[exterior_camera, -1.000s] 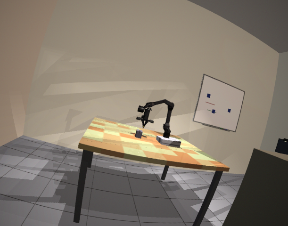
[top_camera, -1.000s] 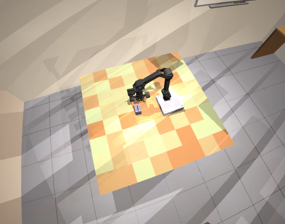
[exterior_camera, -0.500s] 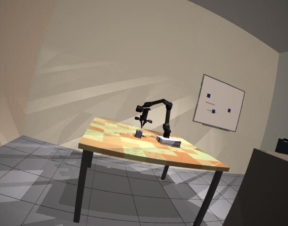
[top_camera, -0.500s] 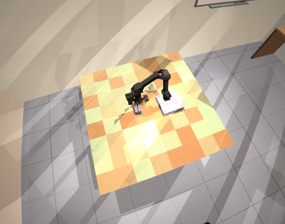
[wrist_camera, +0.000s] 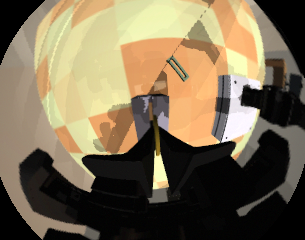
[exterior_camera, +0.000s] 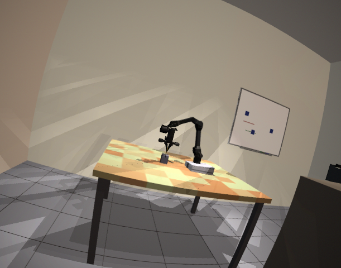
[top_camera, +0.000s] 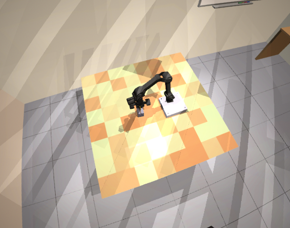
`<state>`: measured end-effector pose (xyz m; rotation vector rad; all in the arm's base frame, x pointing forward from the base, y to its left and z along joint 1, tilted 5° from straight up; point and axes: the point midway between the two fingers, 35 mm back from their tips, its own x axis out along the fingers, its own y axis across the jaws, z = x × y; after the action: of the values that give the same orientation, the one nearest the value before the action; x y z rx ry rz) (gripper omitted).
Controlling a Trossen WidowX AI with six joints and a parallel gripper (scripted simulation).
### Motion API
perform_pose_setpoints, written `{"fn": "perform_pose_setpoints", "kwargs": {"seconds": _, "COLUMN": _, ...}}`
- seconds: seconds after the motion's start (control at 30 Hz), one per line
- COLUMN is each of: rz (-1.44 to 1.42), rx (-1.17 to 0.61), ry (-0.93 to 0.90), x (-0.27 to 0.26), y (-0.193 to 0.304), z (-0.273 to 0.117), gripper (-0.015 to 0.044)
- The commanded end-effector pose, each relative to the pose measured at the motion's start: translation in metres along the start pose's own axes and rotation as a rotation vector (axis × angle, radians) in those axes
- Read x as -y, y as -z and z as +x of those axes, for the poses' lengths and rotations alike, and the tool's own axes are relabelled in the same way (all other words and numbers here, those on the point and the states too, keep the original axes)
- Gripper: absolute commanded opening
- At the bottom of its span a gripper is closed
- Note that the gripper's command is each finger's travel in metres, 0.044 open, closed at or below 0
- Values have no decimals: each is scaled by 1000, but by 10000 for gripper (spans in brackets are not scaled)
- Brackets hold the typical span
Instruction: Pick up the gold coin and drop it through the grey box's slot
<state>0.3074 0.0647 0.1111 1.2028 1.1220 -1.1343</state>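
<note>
One coin (wrist_camera: 156, 135) is held edge-on between the nearly closed fingers of the end effector (wrist_camera: 158, 160), which is pointed straight down. Directly below it the box (wrist_camera: 152, 112) is seen, the coin's lower edge lined up with the lid; whether it touches the slot cannot be told. The holder (wrist_camera: 179, 70) is left beyond the end effector on the table (wrist_camera: 79, 74), apart from the box.

Matte black jointed arm (top_camera: 149, 86) on a white square base (top_camera: 173, 106).
</note>
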Motion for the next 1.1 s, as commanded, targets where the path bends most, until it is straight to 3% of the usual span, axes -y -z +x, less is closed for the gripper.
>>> {"fn": "perform_pose_setpoints", "kwargs": {"seconds": 0.0, "rz": -3, "rx": -1, "ry": 2, "x": 1, "y": 0, "z": 0, "gripper": 0}}
{"fn": "perform_pose_setpoints", "kwargs": {"seconds": 1.07, "rz": 5, "rx": 1, "ry": 6, "x": -2, "y": 2, "z": -2, "gripper": 0}}
